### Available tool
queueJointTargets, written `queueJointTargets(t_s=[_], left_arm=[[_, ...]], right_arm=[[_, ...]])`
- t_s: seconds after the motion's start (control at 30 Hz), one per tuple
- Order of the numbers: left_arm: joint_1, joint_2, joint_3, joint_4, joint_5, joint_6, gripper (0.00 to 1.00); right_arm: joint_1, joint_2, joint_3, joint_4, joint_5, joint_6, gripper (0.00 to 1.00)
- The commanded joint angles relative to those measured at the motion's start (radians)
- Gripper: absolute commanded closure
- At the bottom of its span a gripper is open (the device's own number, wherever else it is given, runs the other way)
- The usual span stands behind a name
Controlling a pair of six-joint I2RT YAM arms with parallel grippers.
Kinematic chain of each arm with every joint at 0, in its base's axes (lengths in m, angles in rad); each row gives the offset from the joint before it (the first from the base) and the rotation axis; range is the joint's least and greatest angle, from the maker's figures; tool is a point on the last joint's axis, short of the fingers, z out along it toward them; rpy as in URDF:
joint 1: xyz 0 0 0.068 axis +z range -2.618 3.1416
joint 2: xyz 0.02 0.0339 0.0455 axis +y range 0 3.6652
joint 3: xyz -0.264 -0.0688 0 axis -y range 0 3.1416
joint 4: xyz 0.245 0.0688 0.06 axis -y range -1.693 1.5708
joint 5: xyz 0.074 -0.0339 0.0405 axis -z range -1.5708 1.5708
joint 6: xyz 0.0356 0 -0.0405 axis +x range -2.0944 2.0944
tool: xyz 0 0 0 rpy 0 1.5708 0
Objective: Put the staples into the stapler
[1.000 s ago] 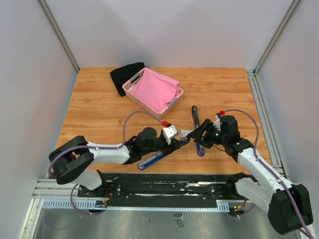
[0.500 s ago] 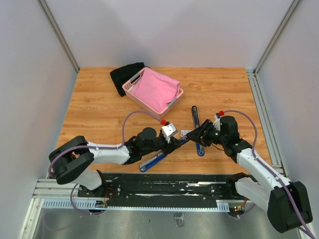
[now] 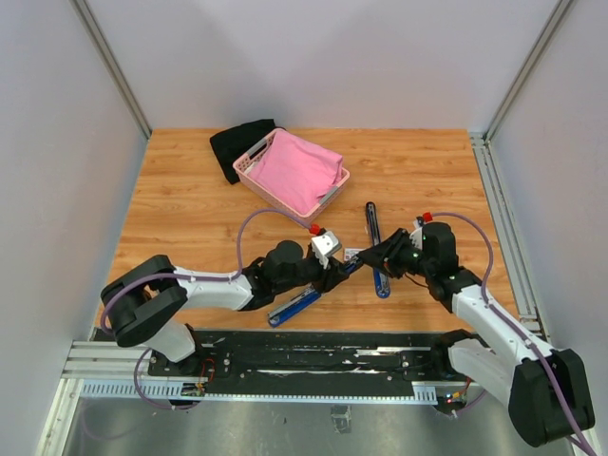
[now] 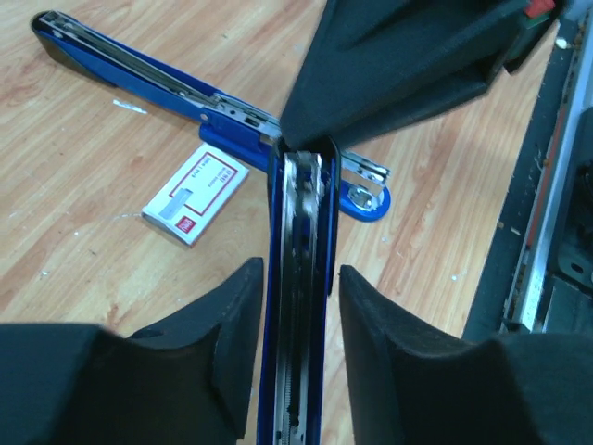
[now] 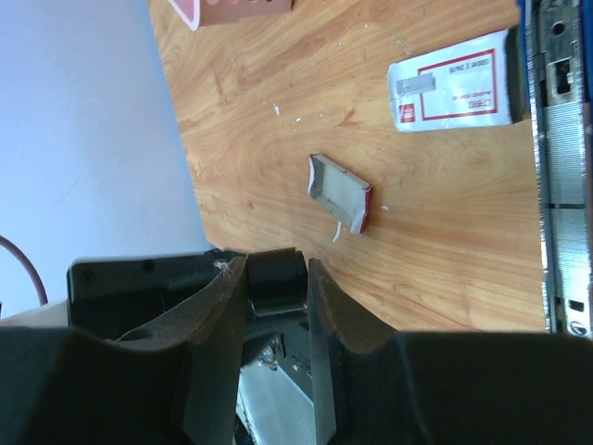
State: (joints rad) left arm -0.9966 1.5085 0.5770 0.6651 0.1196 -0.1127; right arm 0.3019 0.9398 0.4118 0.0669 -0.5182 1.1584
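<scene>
My left gripper [image 3: 329,275] [image 4: 301,278] is loosened around the blue stapler [image 3: 290,309] [image 4: 298,213], holding its open metal channel upward between the pads. My right gripper [image 3: 367,261] [image 5: 276,269] is shut on the black piece [image 5: 274,278] at that stapler's far end. The white carton with red print [image 3: 353,255] [image 4: 195,193] [image 5: 454,83] lies flat on the table just beyond both grippers. A small grey block with a red edge [image 5: 341,193], the staples, rests on the wood near the carton. Nothing lies in the channel that I can make out.
A second long blue stapler part [image 3: 374,237] [image 4: 139,69] lies open on the wood behind the carton, its metal rail [image 5: 556,176] facing up. A pink basket [image 3: 290,171] with pink cloth and a black cloth [image 3: 237,142] sit at the back. Metal framing [image 3: 499,209] borders the right side.
My right gripper has narrowed and closed onto the stapler's end piece. My left gripper has loosened its hold and shifted slightly forward.
</scene>
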Motion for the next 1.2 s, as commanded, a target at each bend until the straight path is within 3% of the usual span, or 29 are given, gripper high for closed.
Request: queueJointTargets(t_s=[0.0,0.1,0.27,0.47,0.7,0.97,1.17], left_arm=[[0.006,0.016,0.04,0.062,-0.06,0.009,0.46],[0.01,0.0,0.023,0.063,-0.083,0.009,0.29],[0.02,-0.038,-0.002,0.01,-0.087,0.034,0.21],[0.071,-0.137,-0.079,-0.058,-0.119,0.057,0.2],[0.175,-0.303,-0.149,-0.171,-0.144,-0.046,0.2],[0.28,-0.336,-0.258,-0.184,-0.096,-0.215,0.19],[0.283,-0.284,-0.254,-0.158,-0.02,-0.247,0.23]], right_arm=[[-0.003,-0.026,-0.002,0.014,-0.025,0.026,0.91],[-0.003,-0.014,0.028,-0.027,0.027,-0.049,0.98],[-0.041,0.056,0.115,-0.089,0.005,-0.228,1.0],[-0.058,0.188,0.305,-0.262,-0.082,-0.509,1.0],[-0.059,0.297,0.514,-0.512,-0.134,-0.749,1.0],[-0.058,0.317,0.652,-0.749,-0.066,-0.928,1.0],[-0.05,0.308,0.684,-0.818,0.011,-0.941,1.0]])
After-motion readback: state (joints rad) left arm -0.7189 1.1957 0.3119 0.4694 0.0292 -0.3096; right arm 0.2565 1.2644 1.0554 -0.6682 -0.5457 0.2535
